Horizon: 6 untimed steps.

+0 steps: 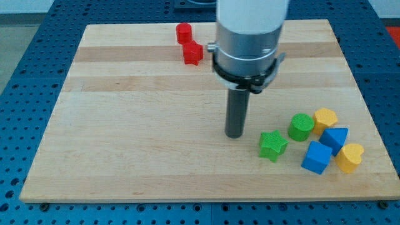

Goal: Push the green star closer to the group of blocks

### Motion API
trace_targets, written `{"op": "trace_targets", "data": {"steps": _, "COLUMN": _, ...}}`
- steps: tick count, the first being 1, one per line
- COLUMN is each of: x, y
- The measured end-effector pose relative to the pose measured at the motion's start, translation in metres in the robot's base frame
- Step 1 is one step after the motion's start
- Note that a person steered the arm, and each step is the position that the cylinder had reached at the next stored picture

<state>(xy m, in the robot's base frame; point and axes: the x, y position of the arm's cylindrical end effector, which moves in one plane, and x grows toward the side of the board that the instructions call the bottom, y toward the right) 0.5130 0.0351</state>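
Basically one arm, no gripper, so nothing opens, closes or holds anything: just a straight dark rod with my tip point(234, 134) down on the wooden board point(125, 125). The green star point(273, 145) sits at the view's lower right, just to the right of my tip and slightly lower, with a small gap; not touching, as far as this angle shows.

The group lies beyond the star on the same side: green cylinder point(301, 127) just up-right of the star, then the yellow block point(325, 118), blue block point(335, 139), blue cube point(317, 157) and yellow heart point(349, 157). The star is near the green cylinder but apart from it.

Key relation: tip, star and group line up roughly left to right, with my tip on the far side of the star from the group. So a push toward the view's right, angled slightly down to meet the star's centre, looks right for closing the gap.

Two red blocks point(189, 44) sit at the view's top, well apart, irrelevant.
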Motion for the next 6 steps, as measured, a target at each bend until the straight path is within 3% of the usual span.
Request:
{"op": "trace_targets", "data": {"steps": 2, "x": 0.035, "y": 0.001}}
{"op": "trace_targets", "data": {"steps": 6, "x": 0.035, "y": 0.054}}
